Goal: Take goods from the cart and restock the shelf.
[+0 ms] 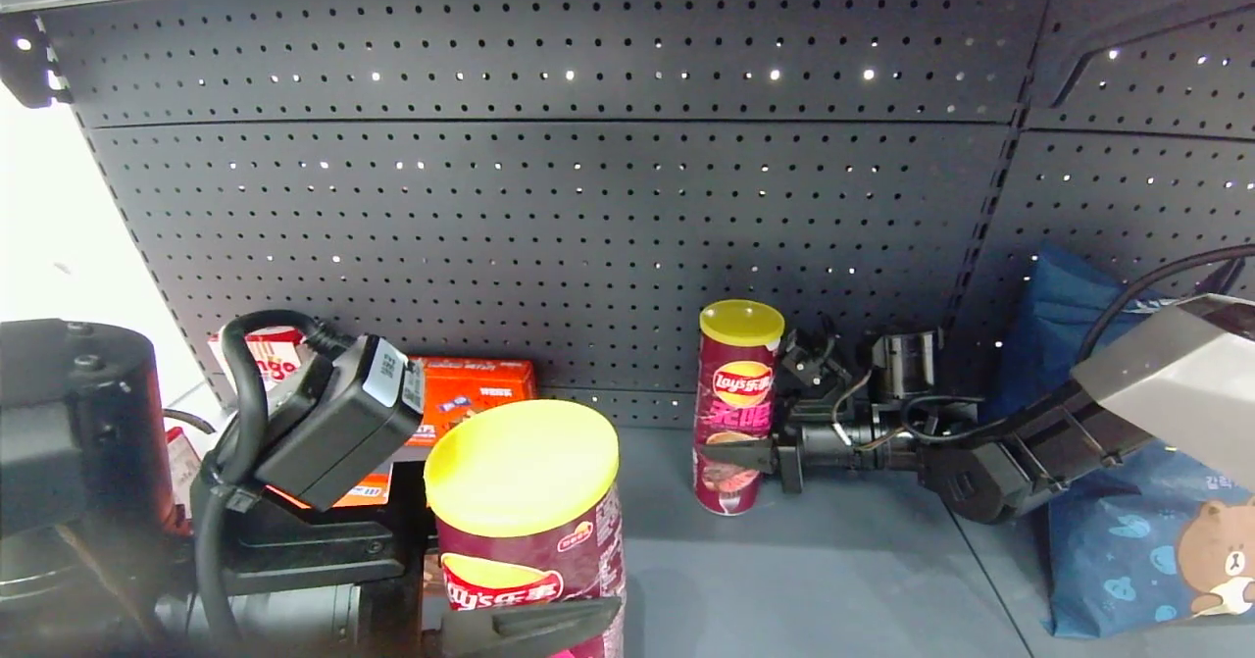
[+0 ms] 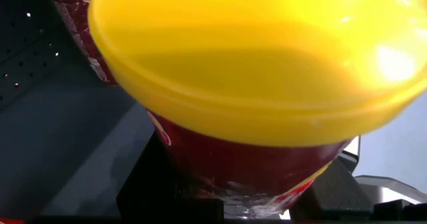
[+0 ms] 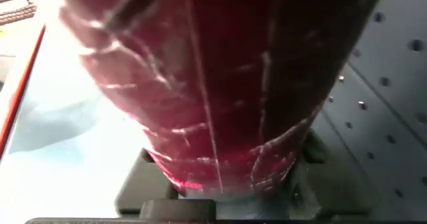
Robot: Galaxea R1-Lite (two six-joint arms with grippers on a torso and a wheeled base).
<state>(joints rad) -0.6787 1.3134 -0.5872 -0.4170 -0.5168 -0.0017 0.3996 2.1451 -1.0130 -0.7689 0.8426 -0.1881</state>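
In the head view, the right gripper [image 1: 750, 457] has its fingers closed low on the far can [image 1: 737, 383]. The can stands upright on the shelf [image 1: 833, 560] near the pegboard [image 1: 539, 227], probably gripped low to shift it a little on the shelf. The left gripper [image 1: 534, 629] clasps the near can [image 1: 525, 501] at the shelf's front, near the orange box [image 1: 471, 388], seemingly waiting its turn.

In the left wrist view, fingers [image 2: 150, 184] squeeze the red body below the yellow lid [image 2: 267, 71].

In the right wrist view, fingers [image 3: 143, 184] flank the can's wall.

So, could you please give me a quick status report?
Right gripper shut on chip can, upright on shelf. Left gripper shut on second chip can, near front. Orange box left, blue bag right.
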